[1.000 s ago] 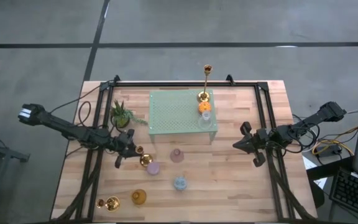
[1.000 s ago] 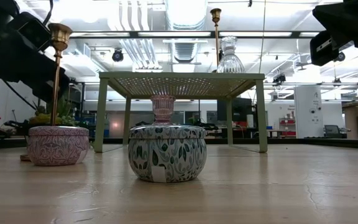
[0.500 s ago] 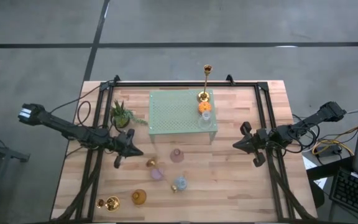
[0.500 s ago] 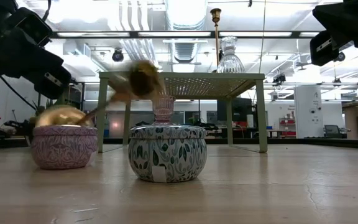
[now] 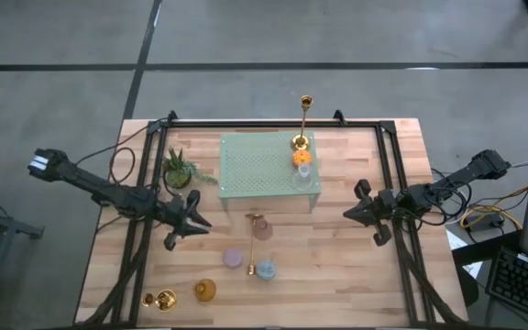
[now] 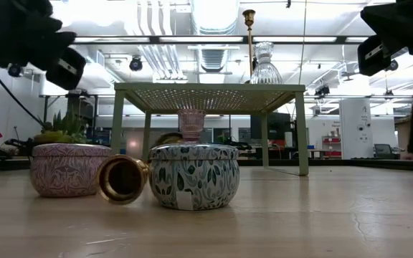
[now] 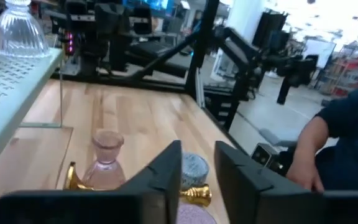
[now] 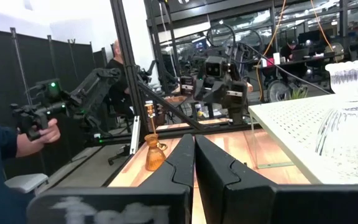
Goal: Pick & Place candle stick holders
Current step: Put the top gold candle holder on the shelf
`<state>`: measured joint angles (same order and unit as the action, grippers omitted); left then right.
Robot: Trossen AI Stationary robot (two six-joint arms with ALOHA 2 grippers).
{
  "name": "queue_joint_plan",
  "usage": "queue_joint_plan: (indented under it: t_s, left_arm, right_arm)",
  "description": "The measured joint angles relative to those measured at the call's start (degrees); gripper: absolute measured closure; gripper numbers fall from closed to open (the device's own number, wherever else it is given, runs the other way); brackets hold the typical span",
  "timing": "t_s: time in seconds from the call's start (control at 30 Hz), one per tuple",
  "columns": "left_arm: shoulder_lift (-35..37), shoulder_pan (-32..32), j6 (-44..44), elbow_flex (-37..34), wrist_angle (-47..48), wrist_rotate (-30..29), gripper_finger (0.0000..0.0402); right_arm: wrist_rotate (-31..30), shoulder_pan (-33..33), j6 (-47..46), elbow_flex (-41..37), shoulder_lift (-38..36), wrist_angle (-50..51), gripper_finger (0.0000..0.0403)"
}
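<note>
A gold candlestick (image 5: 250, 244) lies flat on the table between a pink tin (image 5: 234, 258) and a blue patterned tin (image 5: 266, 269). Its base is by a pink glass holder (image 5: 262, 229), and its cup end (image 6: 122, 179) faces the near edge. My left gripper (image 5: 196, 220) is open and empty, to the left of the candlestick; it also shows in the left wrist view (image 7: 197, 147). My right gripper (image 5: 350, 214) is shut and empty at the right. A tall gold candlestick (image 5: 302, 119), an orange holder (image 5: 301, 158) and a clear glass holder (image 5: 304, 172) stand on the pale green perforated stand (image 5: 259, 165).
A small potted plant (image 5: 180, 170) stands left of the stand. An amber holder (image 5: 205, 291) and a short gold candlestick (image 5: 161, 299) stand at the near left. Dark frame rails (image 5: 140, 229) run along both sides. A person's hand (image 7: 306, 165) shows beyond the table.
The gold candlestick stood upright by my left gripper. It has tipped over, fallen and rolled toward the table's right, and now lies flat between the two tins. The pink tin has slid a little toward the near right. My left gripper has risen.
</note>
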<state>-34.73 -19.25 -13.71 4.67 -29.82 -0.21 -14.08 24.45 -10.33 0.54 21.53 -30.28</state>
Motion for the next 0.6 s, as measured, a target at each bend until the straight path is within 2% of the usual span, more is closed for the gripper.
queue_joint_plan:
  t_s: [0.13, 0.27, 0.43, 0.6]
  left_arm:
    - [-4.36, -0.07, 3.92, 2.97, 3.11, -0.15, 0.0251]
    - [-10.35, -0.14, 6.60, 7.48, 6.23, -0.15, 0.0224]
    - [-19.78, -1.44, 8.89, 15.19, 11.30, -0.37, 0.0222]
    - [-30.08, -2.73, 14.71, 25.28, 22.04, -1.63, 0.0227]
  right_arm:
    - [0.00, 0.00, 0.00, 0.00, -0.01, 0.01, 0.0394]
    - [-0.01, 0.01, 0.00, 0.00, 0.01, 0.00, 0.0394]
    - [0.00, 0.01, 0.00, 0.00, 0.00, 0.02, 0.0394]
    - [-0.01, 0.00, -0.02, 0.00, 0.01, 0.02, 0.0394]
